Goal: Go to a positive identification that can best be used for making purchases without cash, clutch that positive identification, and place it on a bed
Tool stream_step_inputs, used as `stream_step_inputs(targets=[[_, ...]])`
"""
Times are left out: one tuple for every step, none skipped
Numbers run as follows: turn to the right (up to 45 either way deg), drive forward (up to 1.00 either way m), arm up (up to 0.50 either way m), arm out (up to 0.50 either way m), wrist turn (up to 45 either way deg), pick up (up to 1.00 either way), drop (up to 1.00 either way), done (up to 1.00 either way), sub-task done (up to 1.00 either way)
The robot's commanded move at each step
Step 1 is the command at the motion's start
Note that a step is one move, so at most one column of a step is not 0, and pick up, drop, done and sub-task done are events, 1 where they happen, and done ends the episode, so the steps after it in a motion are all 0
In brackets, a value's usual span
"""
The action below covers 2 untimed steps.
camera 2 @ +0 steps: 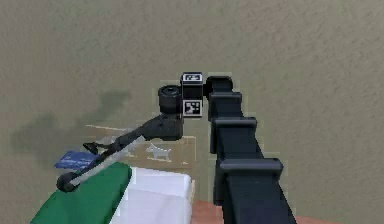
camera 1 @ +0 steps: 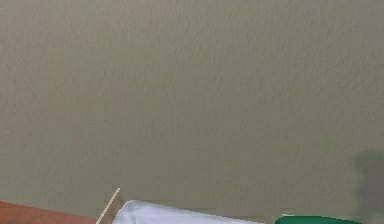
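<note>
In the arm side view my dark arm (camera 2: 235, 150) rises from the bottom edge, and the gripper (camera 2: 80, 166) reaches left and down from its far end. A small flat blue card (camera 2: 70, 157) hangs at the fingers, in front of the bare wall and clear of the surface below, so the gripper holds it. Under it lies a bed with a green cover (camera 2: 85, 203) and a white pillow-like part (camera 2: 158, 195). In the forward view the same white part (camera 1: 170, 213) and a green edge (camera 1: 320, 219) show along the bottom.
A reddish-brown wooden surface (camera 1: 40, 212) lies at the forward view's bottom left, with the pale edge of the bed's headboard by the white part. A plain beige wall (camera 1: 190, 90) stands close ahead. Brown wood (camera 2: 203, 214) also shows beside the arm.
</note>
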Motion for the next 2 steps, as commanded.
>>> stream_step_inputs(targets=[[0.0, 0.00, -0.40, 0.00, 0.0, 0.00, 0.00, 0.00, 0.00], [0.0, 0.00, -0.32, 0.00, 0.0, 0.00, 0.00, 0.00, 0.00]])
